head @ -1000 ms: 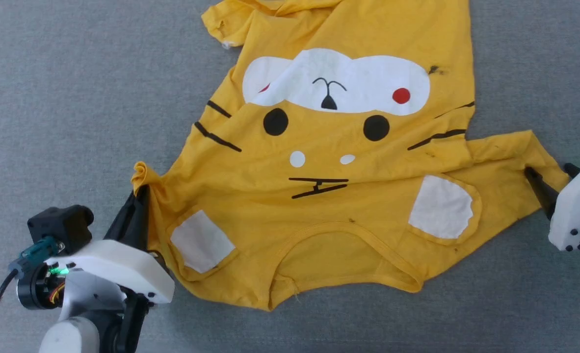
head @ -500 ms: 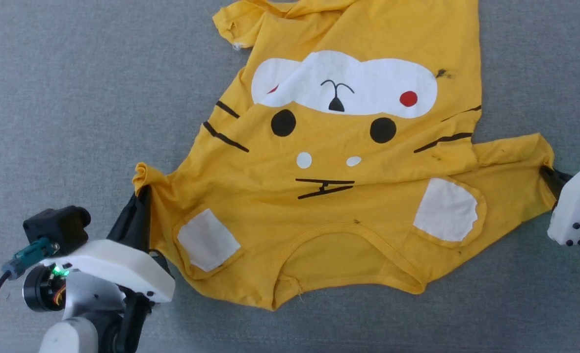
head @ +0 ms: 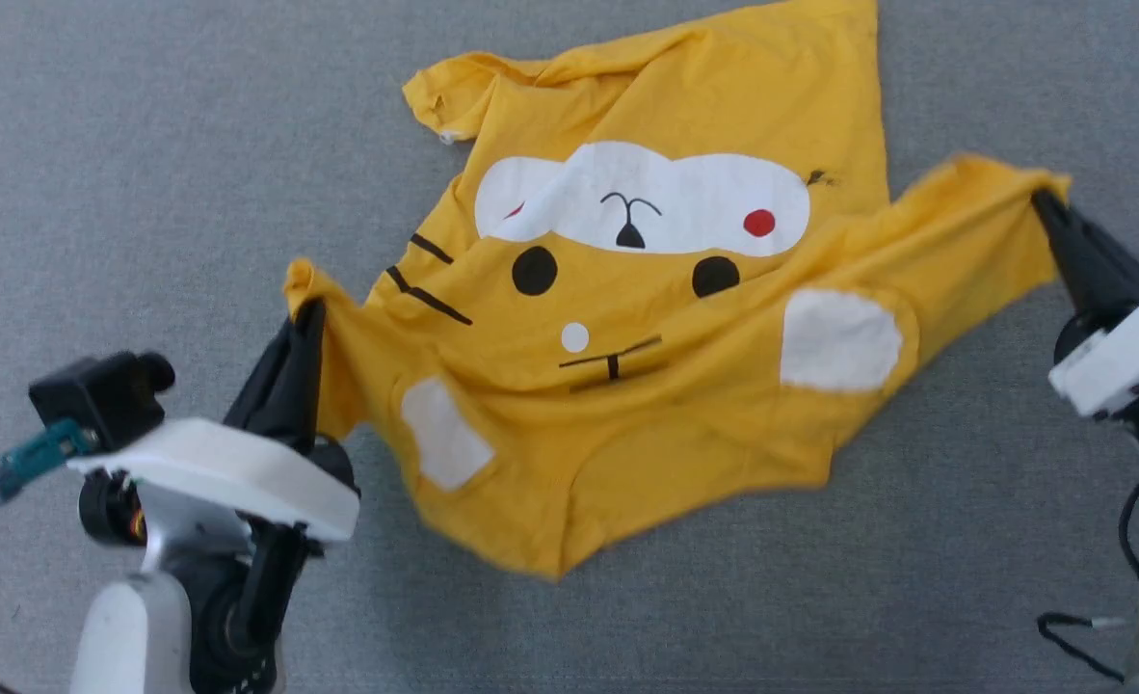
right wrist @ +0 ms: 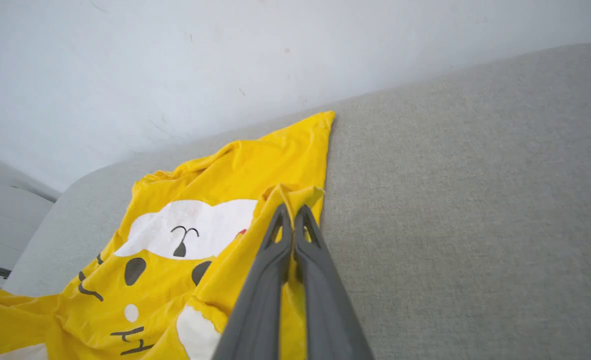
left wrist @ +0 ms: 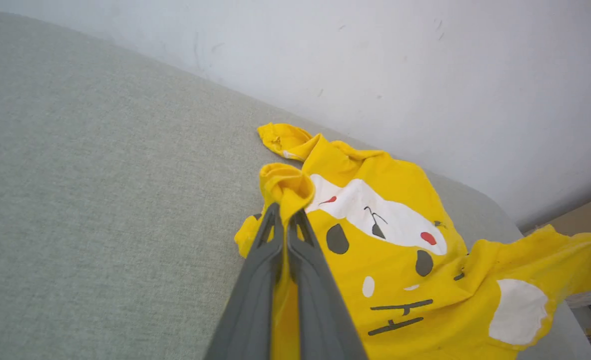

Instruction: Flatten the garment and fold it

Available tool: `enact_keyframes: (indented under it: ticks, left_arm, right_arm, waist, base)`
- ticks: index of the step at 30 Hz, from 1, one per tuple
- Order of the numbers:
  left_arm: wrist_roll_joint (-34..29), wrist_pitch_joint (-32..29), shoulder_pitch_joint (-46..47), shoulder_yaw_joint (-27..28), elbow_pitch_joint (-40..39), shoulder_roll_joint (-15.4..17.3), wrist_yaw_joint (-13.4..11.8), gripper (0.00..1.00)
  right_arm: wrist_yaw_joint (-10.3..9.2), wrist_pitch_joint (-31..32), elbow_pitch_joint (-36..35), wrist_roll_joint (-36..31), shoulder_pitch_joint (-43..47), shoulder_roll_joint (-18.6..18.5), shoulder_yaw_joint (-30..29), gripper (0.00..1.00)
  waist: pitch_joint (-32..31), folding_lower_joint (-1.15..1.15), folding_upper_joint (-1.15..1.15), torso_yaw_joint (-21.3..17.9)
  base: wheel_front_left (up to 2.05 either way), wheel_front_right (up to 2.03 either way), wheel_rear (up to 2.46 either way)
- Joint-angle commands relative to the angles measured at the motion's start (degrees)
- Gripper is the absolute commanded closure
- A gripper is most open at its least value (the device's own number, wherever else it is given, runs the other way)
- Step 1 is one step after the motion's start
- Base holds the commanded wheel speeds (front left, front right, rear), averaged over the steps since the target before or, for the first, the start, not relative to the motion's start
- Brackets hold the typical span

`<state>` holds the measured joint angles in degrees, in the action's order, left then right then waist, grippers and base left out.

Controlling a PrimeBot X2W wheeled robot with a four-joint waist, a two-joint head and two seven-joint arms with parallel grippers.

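Left gripper [head: 307, 310]: jaws closed tight on a bunched sleeve of the garment [head: 666, 414], with fabric poking past the tips. Garment stretches between the 2 grippers, print side up, wrinkled mid-body, over the grey surface [head: 126, 173]. Right gripper [head: 1044, 200]: jaws pinched closed on the opposite sleeve corner.

Bright, even, diffuse light; soft shadows.
Head view: sl. motion blur on lower hem of garment [head: 627, 318], faint shadow under it on surface [head: 145, 145]. Wrist views sharper, colours more saturated; wide-angle distortion bows surface's far edge.
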<state>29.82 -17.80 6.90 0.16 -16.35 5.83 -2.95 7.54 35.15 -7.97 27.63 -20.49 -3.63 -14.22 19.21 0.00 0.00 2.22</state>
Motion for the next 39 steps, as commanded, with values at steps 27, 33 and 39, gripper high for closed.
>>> enact_keyframes:
  ticks: [27,33,39]
  left_arm:
    - [-3.0,-8.8,54.9,-8.1,32.6,3.5,3.1,1.0]
    - [-4.7,-8.0,63.3,-8.3,38.7,3.8,1.8,1.0]
    - [-6.6,-2.7,73.2,-7.1,41.4,4.2,-0.3,1.0]
  right_arm:
    - [-0.05,-7.1,27.2,-16.2,-42.0,0.6,6.4,1.0]
    - [-0.05,-9.9,35.7,-19.5,-51.1,0.7,5.1,1.0]
    - [-0.05,-15.0,42.3,-19.7,-60.1,0.7,5.9,1.0]
  waist:
    - [-7.3,0.0,0.0,-8.9]
    - [-3.7,0.0,0.0,-10.7]
    - [2.8,0.0,0.0,-12.5]
  base:
    - [0.0,0.0,0.0]
    - [0.0,0.0,0.0]
    - [0.0,0.0,0.0]
